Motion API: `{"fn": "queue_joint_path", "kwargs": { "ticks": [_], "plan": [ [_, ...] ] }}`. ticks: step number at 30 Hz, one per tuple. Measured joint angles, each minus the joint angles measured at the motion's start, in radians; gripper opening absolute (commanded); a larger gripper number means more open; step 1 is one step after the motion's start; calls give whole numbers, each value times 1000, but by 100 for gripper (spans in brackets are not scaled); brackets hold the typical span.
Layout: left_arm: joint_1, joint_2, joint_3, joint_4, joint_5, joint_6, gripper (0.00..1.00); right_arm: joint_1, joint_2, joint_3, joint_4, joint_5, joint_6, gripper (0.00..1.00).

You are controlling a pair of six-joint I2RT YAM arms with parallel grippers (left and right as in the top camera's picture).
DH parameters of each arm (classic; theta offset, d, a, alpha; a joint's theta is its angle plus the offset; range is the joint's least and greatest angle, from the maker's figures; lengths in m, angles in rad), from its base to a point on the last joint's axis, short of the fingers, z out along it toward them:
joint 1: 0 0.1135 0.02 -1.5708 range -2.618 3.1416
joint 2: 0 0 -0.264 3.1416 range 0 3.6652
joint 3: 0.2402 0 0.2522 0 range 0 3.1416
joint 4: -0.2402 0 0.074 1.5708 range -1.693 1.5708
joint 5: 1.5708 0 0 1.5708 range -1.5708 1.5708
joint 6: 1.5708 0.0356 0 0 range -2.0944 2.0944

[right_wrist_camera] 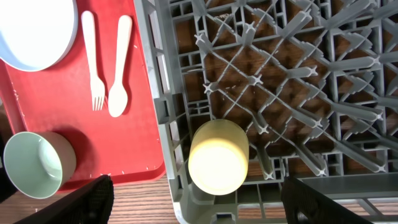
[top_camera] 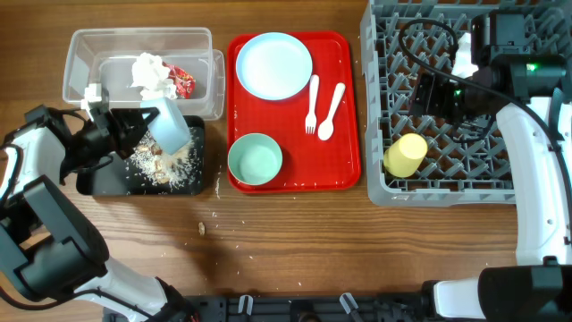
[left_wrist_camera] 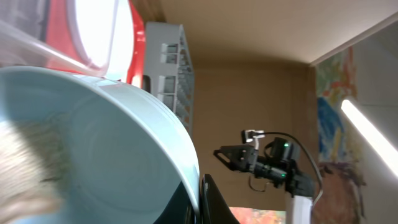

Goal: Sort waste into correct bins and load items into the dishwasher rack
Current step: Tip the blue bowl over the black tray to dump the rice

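Tilting pale bowl point(top_camera: 169, 125), clamped by rim in left gripper point(top_camera: 143, 127), directly above black tray point(top_camera: 94, 190), scraps point(top_camera: 165, 165) beneath; with right gripper point(right_wrist_camera: 211, 205) spread, well apart over rack point(top_camera: 382, 54).

In my left wrist view the bowl point(left_wrist_camera: 93, 143) runs off the left and bottom edges, its contents a pale blur; my left finger point(left_wrist_camera: 214, 204) barely shows past its rim. My right fingers point(right_wrist_camera: 87, 199) are cut by the bottom edge, the plate point(right_wrist_camera: 31, 31) by the top corner.

Wooden table point(top_camera: 357, 250) with rack point(top_camera: 447, 192), red tray point(top_camera: 344, 134), crumbs point(top_camera: 203, 229)
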Motion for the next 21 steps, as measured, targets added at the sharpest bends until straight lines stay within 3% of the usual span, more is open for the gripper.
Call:
{"fn": "queue_joint_path", "kwargs": {
  "ticks": [21],
  "plan": [
    [122,0,0,-14,51,-111,4,0,0,0,0,0,0,88]
  ]
}}
